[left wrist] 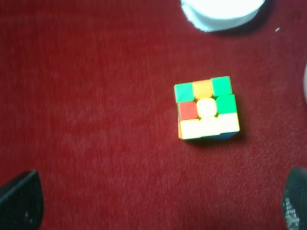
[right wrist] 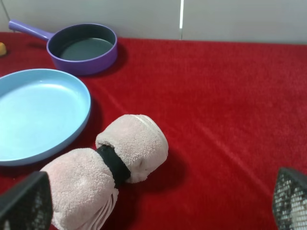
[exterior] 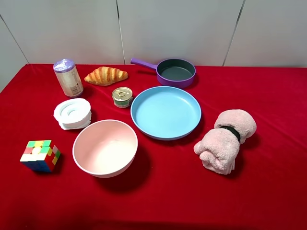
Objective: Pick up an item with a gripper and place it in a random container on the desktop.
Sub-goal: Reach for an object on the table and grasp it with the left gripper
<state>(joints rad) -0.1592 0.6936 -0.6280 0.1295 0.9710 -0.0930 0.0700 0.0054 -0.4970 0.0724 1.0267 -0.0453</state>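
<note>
**Approach to the cube, left arm**

The puzzle cube (exterior: 40,155) sat on the red desktop (exterior: 168,201), beside the pink bowl (exterior: 105,148) and well apart from the light-blue plate (exterior: 165,115). The left gripper (left wrist: 158,206) hung above it, jaws wide apart and empty. A sound grasp would likely need the cube centred between the jaws and its flat faces squared to them before the descent.

Light: bright and even, from overhead; the flat red cloth desktop (exterior: 268,191) looks saturated.
Shadows: soft and short, falling right and toward the camera beside the deep pink bowl (exterior: 105,147), the shallow round light-blue plate (exterior: 165,112) and the rolled pink towel (exterior: 224,140).
Left wrist view: dimmer and blurred throughout; the small multicoloured puzzle cube (left wrist: 206,109) has soft edges, its 3 palest squares bleeding together.
Right wrist view: sharper, with a pale sheen across the plate.
</note>
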